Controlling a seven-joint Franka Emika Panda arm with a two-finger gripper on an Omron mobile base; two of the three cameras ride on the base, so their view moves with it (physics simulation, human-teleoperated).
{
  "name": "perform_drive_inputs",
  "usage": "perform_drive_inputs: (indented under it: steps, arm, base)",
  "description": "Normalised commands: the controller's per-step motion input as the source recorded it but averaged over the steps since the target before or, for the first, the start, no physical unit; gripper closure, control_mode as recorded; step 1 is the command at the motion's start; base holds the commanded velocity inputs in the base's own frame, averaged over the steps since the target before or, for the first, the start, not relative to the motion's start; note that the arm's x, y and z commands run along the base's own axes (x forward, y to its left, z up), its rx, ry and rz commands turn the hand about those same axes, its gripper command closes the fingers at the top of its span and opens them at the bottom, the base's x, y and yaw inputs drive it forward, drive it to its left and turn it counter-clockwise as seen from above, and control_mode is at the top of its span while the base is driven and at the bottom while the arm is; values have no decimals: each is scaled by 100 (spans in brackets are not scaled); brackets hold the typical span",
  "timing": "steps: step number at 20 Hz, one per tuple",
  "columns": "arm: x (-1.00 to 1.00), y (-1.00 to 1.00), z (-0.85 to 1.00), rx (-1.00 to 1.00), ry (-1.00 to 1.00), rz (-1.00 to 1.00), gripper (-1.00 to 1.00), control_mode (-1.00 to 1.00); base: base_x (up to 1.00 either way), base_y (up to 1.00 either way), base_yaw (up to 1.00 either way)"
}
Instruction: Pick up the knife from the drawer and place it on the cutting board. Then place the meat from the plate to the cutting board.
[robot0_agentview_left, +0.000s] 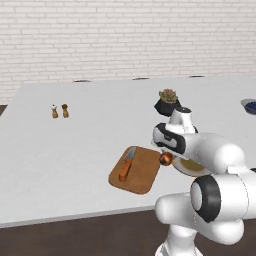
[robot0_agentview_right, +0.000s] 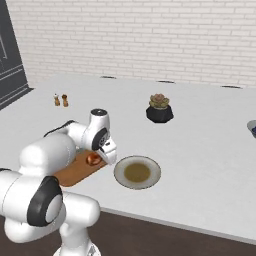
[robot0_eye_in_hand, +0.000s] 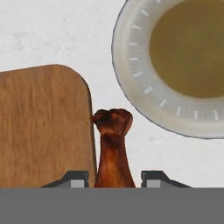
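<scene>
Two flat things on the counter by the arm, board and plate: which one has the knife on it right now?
The cutting board: the orange-handled knife lies on its left part. The round plate beside it is bare.

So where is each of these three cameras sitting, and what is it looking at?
Left base view: behind the arm on its left, looking down over the counter at the cutting board and knife; the white arm fills the lower right.
Right base view: behind on the right, facing the plate; the arm rises at lower left.
Hand view: on the hand, looking along the gripper past the meat; two dark fingertips show.
All three share the board, plate and meat.
</scene>
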Motion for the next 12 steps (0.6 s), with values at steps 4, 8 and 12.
perform_drive_inputs:
  steps: [4, 8, 12]
  arm:
    - [4, 70, -1, 0, -5, 0, 100, -100]
    - [2, 50, -16, 0, -1, 1, 100, -100]
    - [0, 44, -34, 0, 0, 4, 100, -100]
  base:
    - [0, 0, 0]
    - [0, 0, 0]
    - [0, 0, 0]
